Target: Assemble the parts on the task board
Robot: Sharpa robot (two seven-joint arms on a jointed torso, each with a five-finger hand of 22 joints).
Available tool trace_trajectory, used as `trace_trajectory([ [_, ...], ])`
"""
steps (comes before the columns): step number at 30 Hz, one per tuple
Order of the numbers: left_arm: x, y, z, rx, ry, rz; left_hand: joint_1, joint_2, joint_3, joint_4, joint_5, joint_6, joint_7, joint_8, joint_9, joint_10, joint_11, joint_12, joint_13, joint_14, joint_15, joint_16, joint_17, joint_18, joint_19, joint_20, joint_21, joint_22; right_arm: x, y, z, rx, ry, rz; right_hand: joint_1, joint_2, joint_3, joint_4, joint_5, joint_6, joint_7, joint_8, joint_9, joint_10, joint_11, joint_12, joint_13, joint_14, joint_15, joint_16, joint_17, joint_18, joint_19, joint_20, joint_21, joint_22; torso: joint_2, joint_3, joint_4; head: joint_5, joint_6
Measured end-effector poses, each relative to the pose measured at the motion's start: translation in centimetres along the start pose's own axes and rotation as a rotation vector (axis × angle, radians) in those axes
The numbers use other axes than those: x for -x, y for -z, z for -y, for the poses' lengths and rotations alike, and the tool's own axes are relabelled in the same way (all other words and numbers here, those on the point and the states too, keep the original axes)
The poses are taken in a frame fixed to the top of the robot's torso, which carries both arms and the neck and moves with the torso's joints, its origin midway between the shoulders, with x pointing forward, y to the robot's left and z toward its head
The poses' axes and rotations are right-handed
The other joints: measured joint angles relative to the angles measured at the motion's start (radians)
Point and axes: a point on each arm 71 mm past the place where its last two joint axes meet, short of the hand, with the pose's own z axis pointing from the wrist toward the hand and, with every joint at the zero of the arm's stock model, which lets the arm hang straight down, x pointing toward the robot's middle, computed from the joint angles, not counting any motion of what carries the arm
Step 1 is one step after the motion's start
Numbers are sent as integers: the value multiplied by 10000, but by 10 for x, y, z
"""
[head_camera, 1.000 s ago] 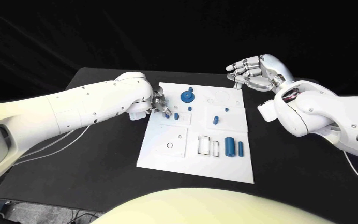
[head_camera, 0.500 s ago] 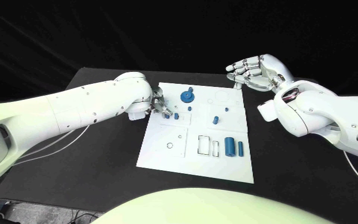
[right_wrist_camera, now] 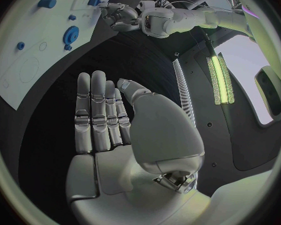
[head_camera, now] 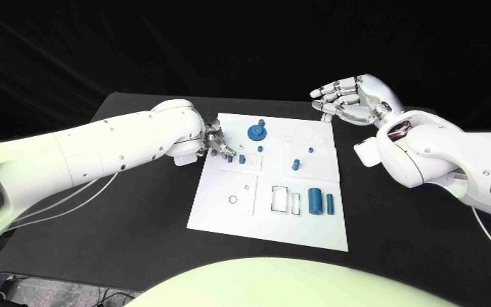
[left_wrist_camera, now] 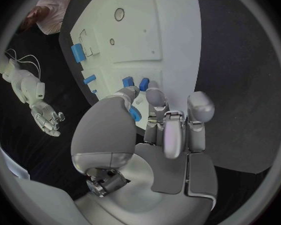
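The white task board (head_camera: 238,211) lies in the middle of the table. My left hand (head_camera: 217,143) hangs low over the board's left edge. Its fingertips (left_wrist_camera: 154,93) are right beside two small blue parts (head_camera: 243,158) (left_wrist_camera: 143,83), and I see nothing held between them. A blue gear-shaped part (head_camera: 257,133) (right_wrist_camera: 71,35) stands just right of that hand. My right hand (head_camera: 345,99) (right_wrist_camera: 109,130) is raised past the board's far right corner, its fingers straight and empty.
More small blue parts (head_camera: 296,164) stand in the board's middle. Two blue cylinders (head_camera: 315,200) lie beside rectangular slots near its front right. Black table (head_camera: 133,208) surrounds the board, and the left hand (right_wrist_camera: 118,15) also appears in the right wrist view.
My left hand has shifted very slightly by the two small parts. The right hand and the parts have stayed where they were.
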Motion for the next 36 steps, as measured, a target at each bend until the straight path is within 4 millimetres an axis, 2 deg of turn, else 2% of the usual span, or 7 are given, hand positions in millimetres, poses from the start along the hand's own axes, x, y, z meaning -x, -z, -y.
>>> trace_trajectory([
  [3,4,3,0,-331,557,240,-145,63,-343,11,0,-511,207,-100,-47,-672,206,-579,-677,16,199,-228,-1,0,-473,117,-437,-715,0,0,0,-6,1,4,0,0,0,0,0,0,0,0,1,0,0,0,0,0,0,0,8,-1,0,0,0,-1,1,0,-1,-5,0],
  [7,11,8,-2,-831,1460,569,-261,133,-785,15,0,-1052,460,-101,-116,-1281,440,-664,-808,-4,394,-577,-96,155,-1118,297,-1069,-1686,1,0,0,-13,2,8,0,0,0,0,0,0,0,0,0,0,0,0,0,0,0,0,9,0,0,0,0,-1,0,0,-3,-21,0],
  [11,15,11,-1,-1338,2242,920,-53,282,-973,-13,0,-1624,710,-141,-227,-1999,690,-895,-995,-298,674,-1196,-1210,457,-2000,463,-1945,-2990,1,0,1,-17,3,11,0,0,0,0,0,0,0,0,0,0,0,0,0,0,0,0,8,-1,0,0,0,-2,0,4,1,-43,0],
  [18,19,13,9,-2466,2701,1533,2475,379,-303,-725,105,-2279,1047,-141,-466,-3268,992,-1740,-1694,-1655,915,-2830,-3811,465,-2477,737,-2736,-3602,0,0,1,-19,-2,1,0,0,0,0,36,0,0,0,0,0,0,0,-10,0,0,0,7,0,0,0,0,-2,4,4,6,-106,0],
  [19,18,13,14,-2785,2586,1647,3044,338,56,-924,105,-2292,1060,-141,-561,-3484,1034,-2031,-1951,-1919,958,-3187,-4314,466,-2544,732,-2870,-3684,0,0,1,-18,-3,-1,0,0,0,0,40,0,0,0,-3,0,0,0,-11,0,0,0,7,-1,0,0,0,-2,7,3,6,-121,0],
  [24,12,12,35,-4017,1740,2181,3616,-26,515,-1192,105,-2162,1076,-274,-922,-3658,1106,-2609,-2558,-2251,1028,-3702,-5063,466,-2613,802,-2973,-3757,-1,0,1,-21,-9,-11,0,0,0,0,40,0,0,0,-8,0,0,0,-11,0,0,0,7,0,0,0,0,-3,18,-2,0,-179,0],
  [36,1,-1,59,-5408,-1245,3407,3496,-545,507,-1103,105,-2073,1061,-873,-1601,-3991,1257,-3376,-3455,-2470,1177,-3943,-5662,466,-2738,927,-3074,-3793,-3,-1,0,-2,-26,-51,0,0,0,0,40,0,0,0,-8,0,0,0,-11,0,0,0,14,-1,0,0,0,5,31,-2,-20,-273,0],
])
